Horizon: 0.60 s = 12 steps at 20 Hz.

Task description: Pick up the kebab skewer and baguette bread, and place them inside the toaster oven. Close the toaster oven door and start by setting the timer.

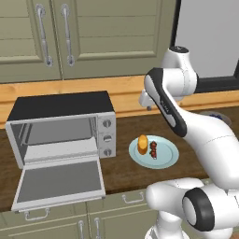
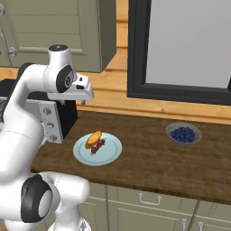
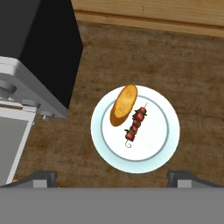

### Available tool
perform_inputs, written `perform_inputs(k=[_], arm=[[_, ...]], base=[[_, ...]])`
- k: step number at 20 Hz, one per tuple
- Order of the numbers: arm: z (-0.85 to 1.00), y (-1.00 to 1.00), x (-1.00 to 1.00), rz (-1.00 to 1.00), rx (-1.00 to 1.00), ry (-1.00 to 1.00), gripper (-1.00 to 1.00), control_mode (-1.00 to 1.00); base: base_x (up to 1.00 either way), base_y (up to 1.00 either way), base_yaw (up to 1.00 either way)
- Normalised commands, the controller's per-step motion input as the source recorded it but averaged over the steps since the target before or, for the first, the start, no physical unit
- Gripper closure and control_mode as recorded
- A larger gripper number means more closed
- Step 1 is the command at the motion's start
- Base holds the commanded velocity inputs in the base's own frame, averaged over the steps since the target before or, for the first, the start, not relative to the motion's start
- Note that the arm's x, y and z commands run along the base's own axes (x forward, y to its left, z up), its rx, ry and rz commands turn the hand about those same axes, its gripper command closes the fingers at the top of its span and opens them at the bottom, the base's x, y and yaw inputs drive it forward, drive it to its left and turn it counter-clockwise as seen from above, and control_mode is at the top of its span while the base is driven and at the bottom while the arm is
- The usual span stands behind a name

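I am holding my pincer (image 3: 113, 177) high above the plate (image 3: 168, 140) with its two tips wide apart, and nothing is in it. The baguette bread (image 3: 123, 105) and the kebab skewer (image 3: 135, 124) are lying side by side on that plate, the bread on the left. The plate is sitting on the brown counter (image 2: 149, 158), just right of the toaster oven (image 1: 60, 130). The toaster oven door (image 1: 60, 182) is hanging open toward me. A bowl of blueberries (image 2: 183, 134) is sitting far off to the right.
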Motion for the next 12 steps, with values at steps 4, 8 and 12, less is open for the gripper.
perform_inputs(k=[4, 8, 12], arm=[[0.00, 0.00, 0.00, 0.00, 0.00, 0.00, -1.00, 1.00], [0.00, 0.00, 0.00, 0.00, 0.00, 0.00, -1.00, 1.00], [0.00, 0.00, 0.00, 0.00, 0.00, 0.00, -1.00, 1.00]], base=[[0.00, 0.00, 0.00], [0.00, 0.00, 0.00], [0.00, 0.00, 0.00]])
